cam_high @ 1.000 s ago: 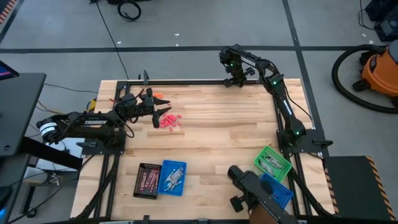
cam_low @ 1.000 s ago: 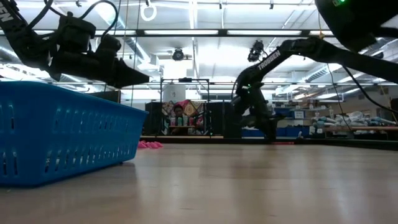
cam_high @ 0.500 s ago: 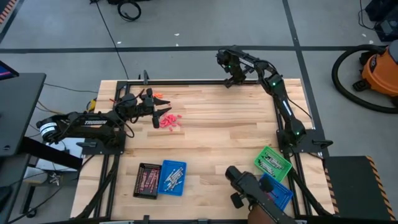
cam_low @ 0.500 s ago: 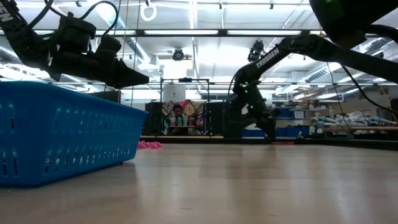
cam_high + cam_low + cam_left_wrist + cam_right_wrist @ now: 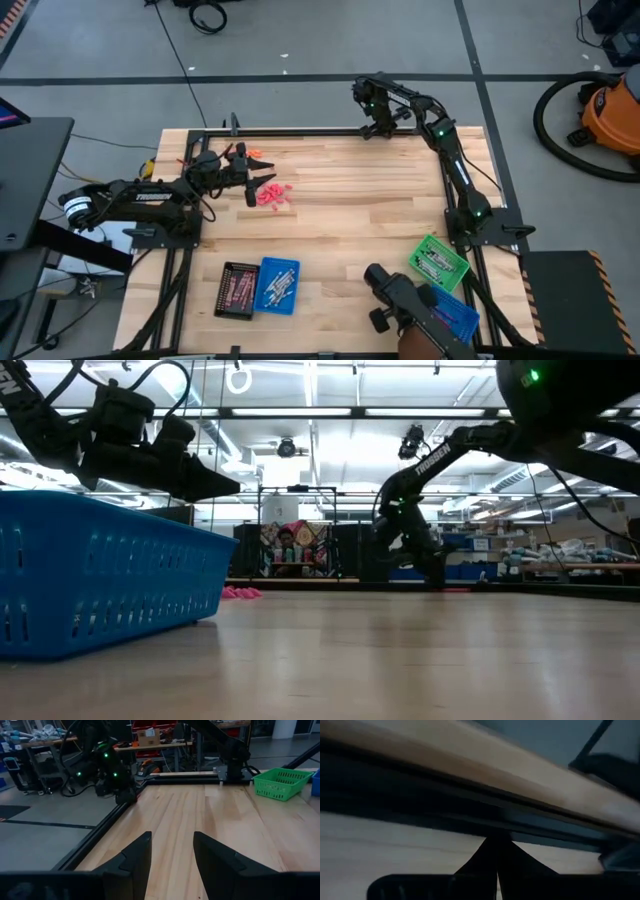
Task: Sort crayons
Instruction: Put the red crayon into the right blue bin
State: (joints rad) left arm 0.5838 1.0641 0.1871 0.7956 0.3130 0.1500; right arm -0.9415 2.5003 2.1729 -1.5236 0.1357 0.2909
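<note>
left gripper: fingers apart, empty, near tabletop's far left corner | pink crayons: heap just beside it | right gripper: closed, empty, at far edge

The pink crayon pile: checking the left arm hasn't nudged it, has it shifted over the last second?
No. The pink crayon pile lies in the same spot beside the left gripper, unchanged relative to the table's planks.

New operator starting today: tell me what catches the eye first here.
A bright pile of red-pink crayons lies on the bare wood by the open left gripper. The right gripper is shut at the table's far edge. Near the front sit black, blue and green trays holding crayons.
</note>
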